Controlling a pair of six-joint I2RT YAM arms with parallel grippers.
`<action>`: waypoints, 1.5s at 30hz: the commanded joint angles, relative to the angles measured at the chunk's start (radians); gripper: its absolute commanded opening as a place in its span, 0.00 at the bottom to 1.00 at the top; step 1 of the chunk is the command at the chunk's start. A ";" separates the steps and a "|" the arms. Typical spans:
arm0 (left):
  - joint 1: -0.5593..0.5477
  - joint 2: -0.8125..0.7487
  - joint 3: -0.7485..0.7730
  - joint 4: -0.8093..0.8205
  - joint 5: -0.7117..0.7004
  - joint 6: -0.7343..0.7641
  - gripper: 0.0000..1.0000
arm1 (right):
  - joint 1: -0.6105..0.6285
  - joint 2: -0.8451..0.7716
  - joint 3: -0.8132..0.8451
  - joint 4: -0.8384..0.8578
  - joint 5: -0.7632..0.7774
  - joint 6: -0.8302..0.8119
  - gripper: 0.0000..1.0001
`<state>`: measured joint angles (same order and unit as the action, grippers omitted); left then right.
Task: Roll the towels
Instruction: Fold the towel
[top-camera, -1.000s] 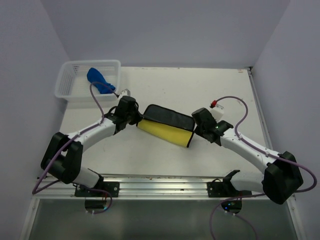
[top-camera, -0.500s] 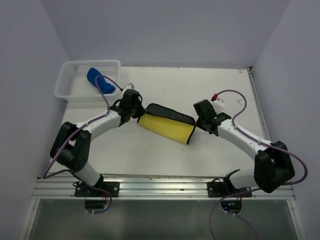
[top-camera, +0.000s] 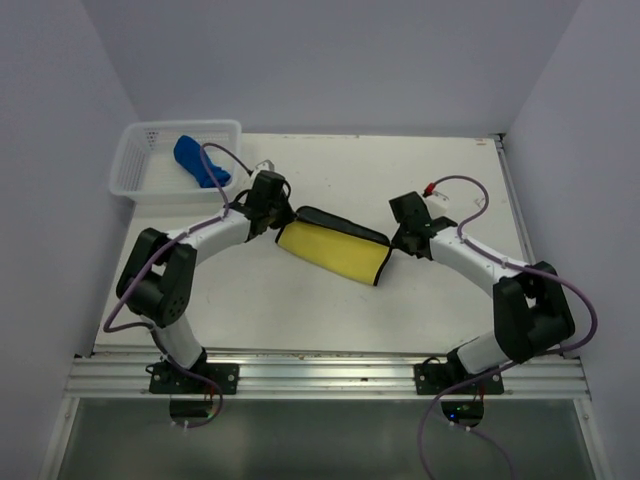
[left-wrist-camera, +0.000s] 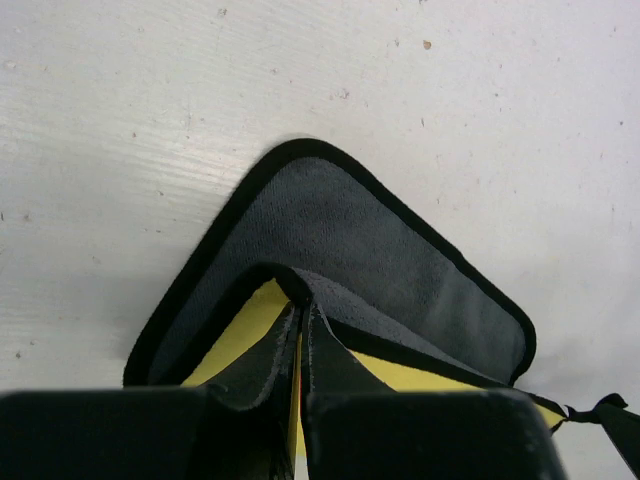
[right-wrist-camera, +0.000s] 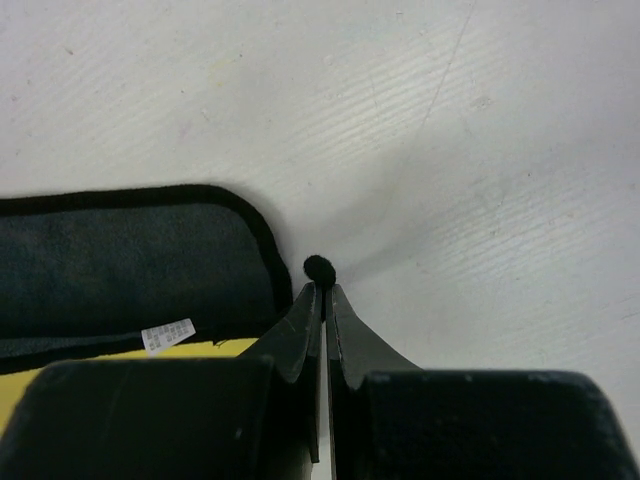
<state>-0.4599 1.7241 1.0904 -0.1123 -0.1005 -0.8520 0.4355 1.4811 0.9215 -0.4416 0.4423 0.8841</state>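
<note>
The yellow towel (top-camera: 335, 250) with dark edging lies in mid-table, its yellow near part lifted over the grey backing (left-wrist-camera: 350, 230), of which a dark strip shows along the far edge. My left gripper (top-camera: 275, 222) is shut on the towel's left corner; in the left wrist view the black hem is pinched between the fingertips (left-wrist-camera: 300, 305). My right gripper (top-camera: 400, 245) is shut on the right corner, with a nub of black edging (right-wrist-camera: 318, 268) sticking out past the tips (right-wrist-camera: 325, 292). The blue towel (top-camera: 198, 162) lies bunched in the basket, away from both grippers.
The white mesh basket (top-camera: 135, 185) stands at the far left corner, just behind my left arm. A red-tagged cable end (top-camera: 432, 188) lies behind my right wrist. A metal rail (top-camera: 320, 365) runs along the near edge, and walls close in the table.
Both grippers moved away from the bases with the towel's corners, drawing the yellow part farther over the dark backing. The dark strip at the far edge has narrowed.
</note>
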 joint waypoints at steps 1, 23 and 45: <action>0.013 0.038 0.051 0.040 -0.004 0.019 0.03 | -0.021 0.025 0.049 0.030 -0.007 -0.024 0.00; 0.023 0.124 0.105 0.059 0.004 0.024 0.22 | -0.067 0.143 0.103 0.067 -0.036 -0.051 0.00; 0.023 -0.020 0.005 0.056 -0.059 0.071 0.43 | -0.093 0.211 0.188 0.057 -0.085 -0.071 0.00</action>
<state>-0.4450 1.7668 1.1210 -0.0917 -0.1215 -0.8097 0.3458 1.6833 1.0660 -0.3737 0.3454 0.8215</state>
